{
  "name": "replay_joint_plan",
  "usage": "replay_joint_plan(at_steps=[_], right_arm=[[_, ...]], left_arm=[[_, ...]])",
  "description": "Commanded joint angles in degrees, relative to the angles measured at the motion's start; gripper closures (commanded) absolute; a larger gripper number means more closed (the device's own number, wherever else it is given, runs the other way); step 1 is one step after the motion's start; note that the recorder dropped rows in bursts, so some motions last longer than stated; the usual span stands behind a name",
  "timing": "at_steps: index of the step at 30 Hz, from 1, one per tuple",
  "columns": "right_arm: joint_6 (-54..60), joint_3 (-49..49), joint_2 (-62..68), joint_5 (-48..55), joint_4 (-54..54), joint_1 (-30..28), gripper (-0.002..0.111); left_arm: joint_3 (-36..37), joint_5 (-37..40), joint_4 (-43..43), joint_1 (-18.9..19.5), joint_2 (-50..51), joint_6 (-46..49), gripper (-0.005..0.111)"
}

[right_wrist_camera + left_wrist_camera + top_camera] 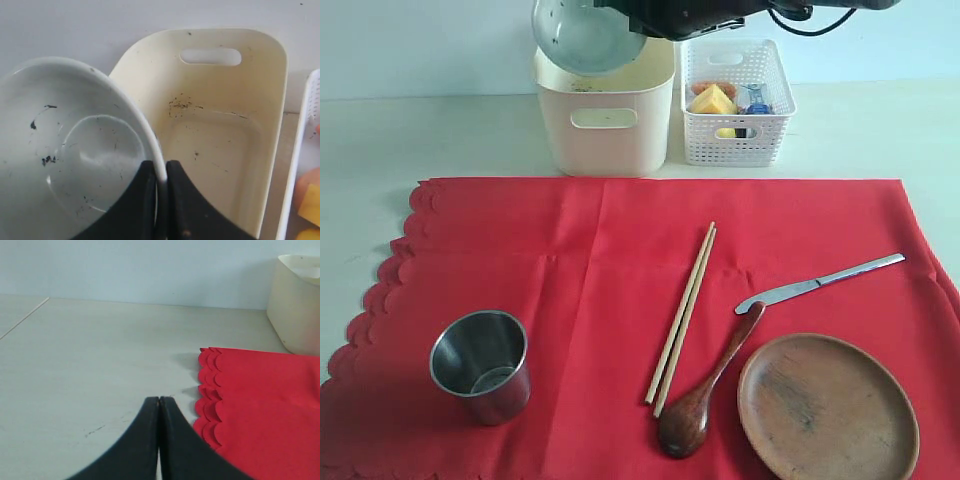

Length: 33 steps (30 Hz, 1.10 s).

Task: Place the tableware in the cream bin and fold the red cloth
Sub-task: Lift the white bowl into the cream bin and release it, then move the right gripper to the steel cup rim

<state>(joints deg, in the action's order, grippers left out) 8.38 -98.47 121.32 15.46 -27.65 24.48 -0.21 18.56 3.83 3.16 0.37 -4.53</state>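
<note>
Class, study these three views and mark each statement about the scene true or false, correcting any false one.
1. The right gripper grips the white speckled bowl by its rim over the cream bin. True.
2. The steel cup lies on its side. False: it stands upright on the red cloth.
3. The wooden chopsticks are in the cream bin. False: they lie on the red cloth.
4. The left gripper is shut and holds nothing. True.

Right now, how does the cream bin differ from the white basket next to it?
The cream bin is taller with smooth solid walls; the white basket is lower with lattice walls. The bin's visible floor is bare; the basket holds food. Both stand off the red cloth, side by side.
</note>
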Motion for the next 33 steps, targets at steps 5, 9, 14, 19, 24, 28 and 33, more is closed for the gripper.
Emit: replay_joint_plan(at_steps=[5,9,14,19,24,28,33], right_arm=[[0.04,-0.87,-0.37,-4.21,0.31,-0.29,0.088],[0.04,-0.87,-0.37,-3.96,0.31,-0.29,0.067],[0.15,-0.87,-0.37,-4.44,0.31,-0.29,0.043],[0.29,-0.87,-1.90,-2.16,0.43,-0.29,0.036],[0.55,-0.87,-5.60,4.65,7.38,-0.29,0.036],[0.55,-0.87,-8.43,10.37,12.90,-0.29,0.039],[0.55,-0.87,-11.80,17.83,15.33,-0.29,0.046]], left_arm=[[0.21,-0.21,-0.11,-0.33,-0.37,-0.26,0.106],[0.21,-0.21,-0.11,-0.33,-0.37,-0.26,0.106],[0.21,-0.21,-0.11,-0.33,-0.37,-0.26,0.106],[0.21,-0.21,-0.11,-0.33,-0.37,-0.26,0.106],[0.21,-0.21,-0.11,-0.33,-0.37,-0.26,0.106],[0.21,-0.21,-0.11,-0.33,-0.37,-0.26,0.106],[0.21,-0.21,-0.11,-0.33,-0.37,-0.26,0.106]])
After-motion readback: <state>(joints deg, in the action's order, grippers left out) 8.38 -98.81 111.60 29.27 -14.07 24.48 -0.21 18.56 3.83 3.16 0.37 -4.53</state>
